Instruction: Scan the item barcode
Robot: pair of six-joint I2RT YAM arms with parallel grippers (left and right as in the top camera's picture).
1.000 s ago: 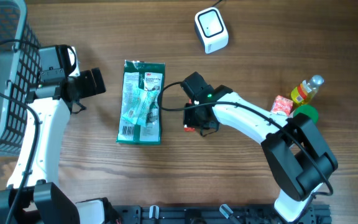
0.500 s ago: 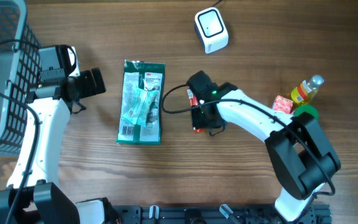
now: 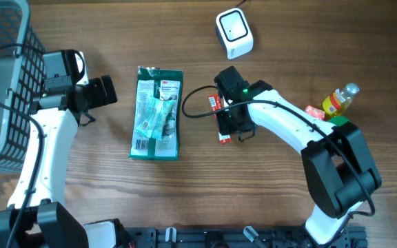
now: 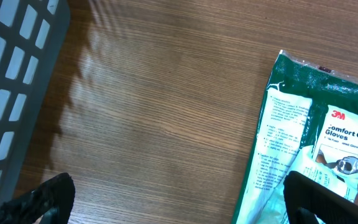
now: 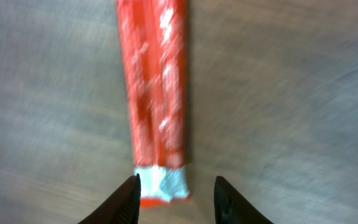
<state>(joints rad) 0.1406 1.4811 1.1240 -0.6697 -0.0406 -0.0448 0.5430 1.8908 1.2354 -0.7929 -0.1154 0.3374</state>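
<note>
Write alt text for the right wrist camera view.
A narrow red packet with a white end lies lengthwise on the wooden table, the picture blurred. The right gripper is open, its two dark fingertips flanking the packet's white end at the bottom edge.

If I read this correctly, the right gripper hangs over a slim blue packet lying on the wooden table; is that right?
Not quite: the slim packet is red, not blue. The right gripper does hang over it, and it lies on the wooden table, as the right wrist view shows.
</note>
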